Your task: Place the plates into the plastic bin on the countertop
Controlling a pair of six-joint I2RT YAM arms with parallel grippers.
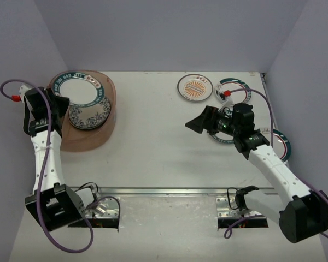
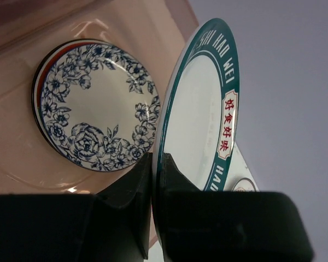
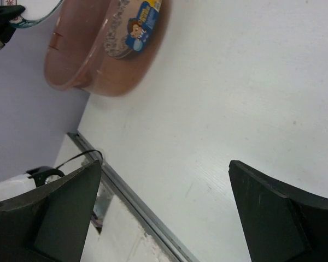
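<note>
The left tool (image 1: 62, 102) holds a teal-rimmed plate (image 1: 79, 90) over the plastic bin (image 1: 82, 141) containing a blue floral plate (image 1: 90, 115); the right tool (image 1: 198, 123) hangs open.

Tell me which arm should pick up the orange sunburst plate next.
Right, I'd say. The right hand is open, empty and nearer the orange sunburst plate; the left hand is shut on the teal-rimmed lettered plate over the plastic bin.

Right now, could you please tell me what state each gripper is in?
Left gripper: closed on the teal-rimmed lettered plate, over the plastic bin.
Right gripper: open, holding nothing.
</note>
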